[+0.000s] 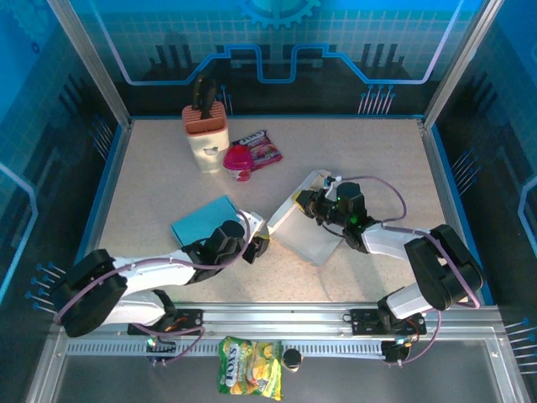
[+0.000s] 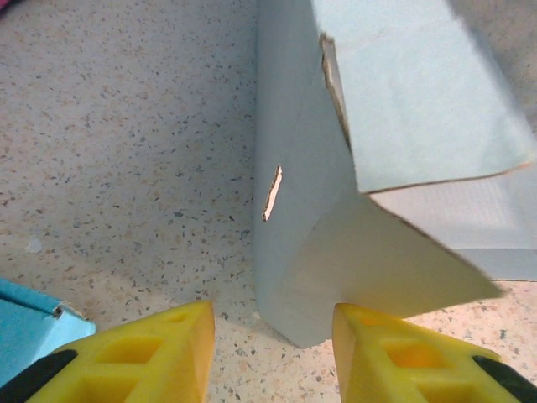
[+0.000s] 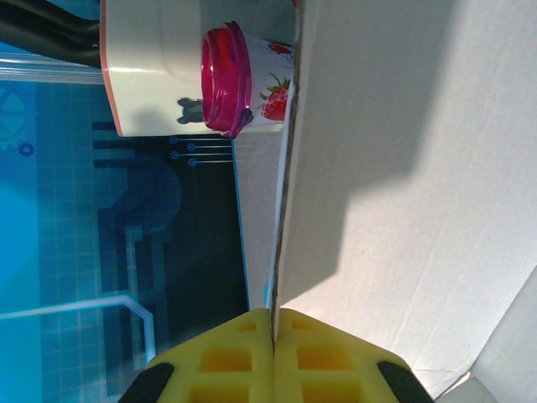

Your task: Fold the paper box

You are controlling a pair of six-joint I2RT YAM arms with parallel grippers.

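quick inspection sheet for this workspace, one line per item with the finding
surface: speckled table, no spills seen
job's things: paper box mid-table, only partly folded, flaps loose
clutter: blue card left of the box; knife holder, pink-lidded cup and snack packet at the far side; snack bag on the near rail
grippers: left gripper open, box corner just beyond its fingers; right gripper shut on a box flap
cables: purple cables run along both arms
surroundings: blue panel walls in a metal frame
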